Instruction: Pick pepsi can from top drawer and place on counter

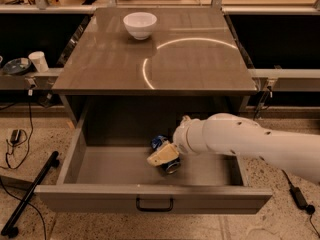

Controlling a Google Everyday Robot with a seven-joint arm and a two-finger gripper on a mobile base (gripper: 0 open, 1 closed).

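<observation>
Pepsi can (160,143) in top drawer (115,168), our gripper (161,157) on it, grasping step; we cannot tell its hold. Next: lift to counter (200,66).

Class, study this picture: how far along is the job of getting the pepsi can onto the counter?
Done: the wide grey top drawer stands open. In hand: the gripper is at the small blue pepsi can inside it. Left: lifting it onto the glossy grey-brown counter.
</observation>
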